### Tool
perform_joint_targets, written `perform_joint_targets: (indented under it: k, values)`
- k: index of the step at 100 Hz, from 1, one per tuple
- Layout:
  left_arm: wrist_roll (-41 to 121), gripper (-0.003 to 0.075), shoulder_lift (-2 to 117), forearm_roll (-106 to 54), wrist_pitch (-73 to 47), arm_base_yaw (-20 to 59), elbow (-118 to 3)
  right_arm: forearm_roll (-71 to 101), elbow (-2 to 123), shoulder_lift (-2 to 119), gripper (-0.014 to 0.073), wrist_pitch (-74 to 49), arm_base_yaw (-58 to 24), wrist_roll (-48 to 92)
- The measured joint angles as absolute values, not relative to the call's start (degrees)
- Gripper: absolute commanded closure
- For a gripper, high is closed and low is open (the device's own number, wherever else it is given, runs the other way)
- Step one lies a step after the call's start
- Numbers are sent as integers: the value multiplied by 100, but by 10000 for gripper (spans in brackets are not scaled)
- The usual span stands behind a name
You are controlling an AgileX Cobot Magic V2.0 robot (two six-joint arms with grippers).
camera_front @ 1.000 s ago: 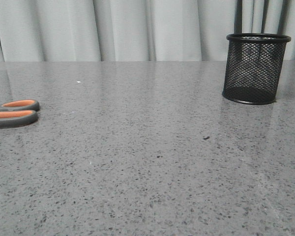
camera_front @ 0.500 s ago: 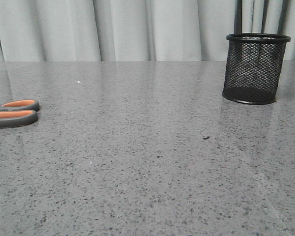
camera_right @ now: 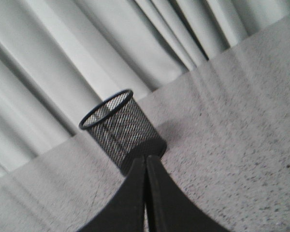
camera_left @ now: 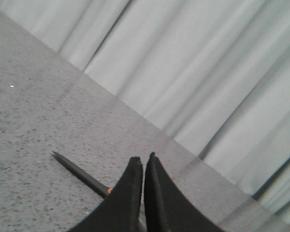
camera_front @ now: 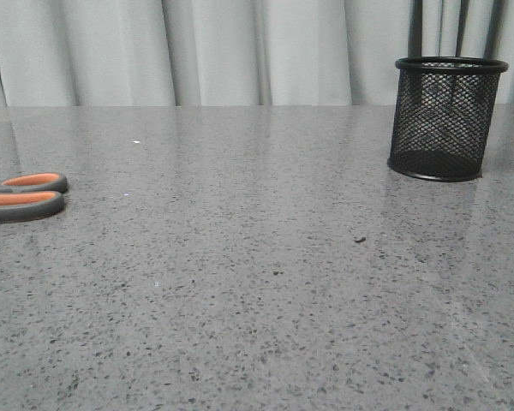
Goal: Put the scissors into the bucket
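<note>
Nothing done yet, by the look of it. Scissors [camera_front: 24,196] flat on the grey speckled tabletop [camera_front: 257,282] at the far left edge of the front view, only the orange-lined handle loops showing, blades cut off by the frame. Mesh bucket [camera_front: 446,118] upright at the far right, near the pale curtain [camera_front: 240,51], apparently empty, well apart from the scissors.

Left gripper [camera_left: 143,162] pressed shut, fingertips together, nothing between them; a dark blade tip [camera_left: 75,168] poking out on the table just past the fingers. Right gripper [camera_right: 145,159] likewise closed on nothing, aimed at the bucket [camera_right: 122,130].

Whole job still ahead, as judged: open up, grasp, carry across, drop in. No arm in the front view. Wide stretch of table between the two items, nothing seen in the way. Likely trouble: scissors lying flat, little for the fingers to get under.
</note>
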State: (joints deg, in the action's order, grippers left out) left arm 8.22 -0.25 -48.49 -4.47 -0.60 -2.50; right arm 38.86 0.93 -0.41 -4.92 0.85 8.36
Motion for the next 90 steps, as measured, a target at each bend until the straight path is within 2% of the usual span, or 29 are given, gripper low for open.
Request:
perform_joint_targets:
  k: [20,45,56,69,74,81,90]
  values:
    - [822,741,306,-3648,-1520,-60,-1606,3389,1149,356,643,-1375,85,836]
    - [882,741,2064,-1964,-3349,-60,-3632,2633,2994,2274,644,-3082,85,849]
    - [1042,741,2722,-1778,-4018,-60,-4132,2424,3686,3075,643,-3758,85,849]
    - [1096,740,3283,-1706,-4429,-60,-4414,2361,4089,3650,632,-3973,85,849]
    - [1109,738,3415,-1698,-4511,-60,-4452,2361,4182,3788,597,-4008,85,849]
    - [1138,712,3528,-1698,-4587,-60,-4453,2349,4238,3910,503,-4008,85,849]
    - [1304,617,3608,-1721,-4612,-60,-4453,2349,4277,4004,305,-4017,85,849]
